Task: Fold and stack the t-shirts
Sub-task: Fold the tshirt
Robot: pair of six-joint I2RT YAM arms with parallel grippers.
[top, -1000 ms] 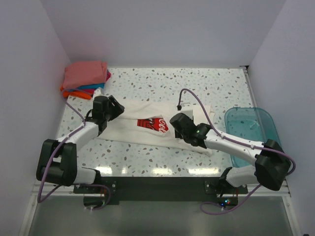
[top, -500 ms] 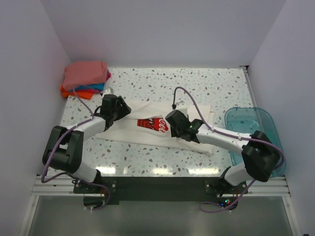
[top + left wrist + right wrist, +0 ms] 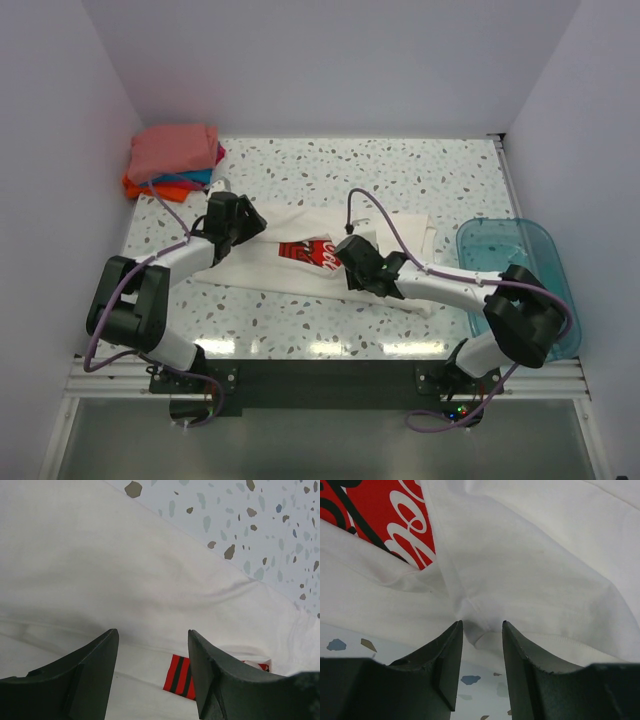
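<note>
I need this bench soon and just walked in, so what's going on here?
Two robot arms are working on a white shirt with a red print, spread across the table. The left claw is open, low over the shirt's left end. The right claw sits at its near edge with a pucker of cloth between the fingers, though a firm grip cannot be confirmed. The shirt is not yet stacked on the pile of folded shirts in the far left corner.

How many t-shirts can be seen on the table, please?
4. A white t-shirt lies spread out in the middle; a salmon-pink one, a teal one and an orange one are stacked in the far left corner. The stack may hide others.
</note>
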